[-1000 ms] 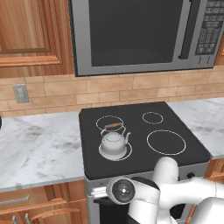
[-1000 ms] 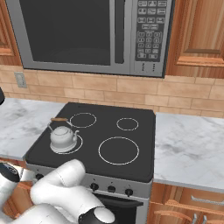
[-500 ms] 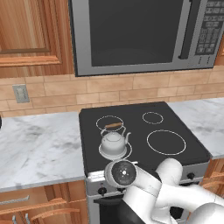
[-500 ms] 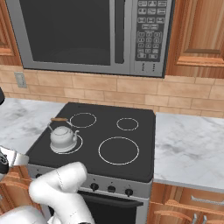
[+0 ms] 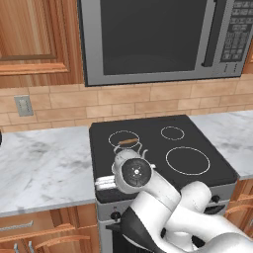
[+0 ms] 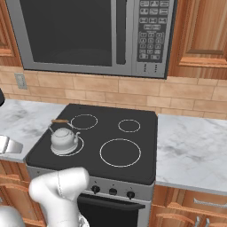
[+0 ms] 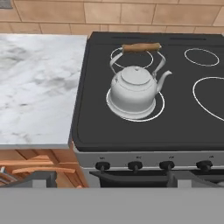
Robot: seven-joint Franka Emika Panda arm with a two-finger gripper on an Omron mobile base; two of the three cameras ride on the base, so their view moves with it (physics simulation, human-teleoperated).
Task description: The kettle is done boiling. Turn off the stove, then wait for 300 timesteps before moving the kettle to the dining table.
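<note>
Rising in front of the stove (image 7: pixel 148 127), the arm is now hiding the kettle (image 7: pixel 132 87) in the left base view, gripper (image 7: pixel 109 177) wide open and empty. With four alike knobs (image 7: pixel 134 166) facing it, the robot is risking turning the wrong one, leaving the kettle's burner on.

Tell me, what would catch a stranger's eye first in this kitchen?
Probably the small silvery-white kettle with a wooden-barred wire handle, sitting on the front left burner of the black glass stove, its spout towards the burner on its right. Above hangs a big steel microwave with a dark window. In the left base view the robot's white arm bulks in front of the stove's row of black knobs.
</note>
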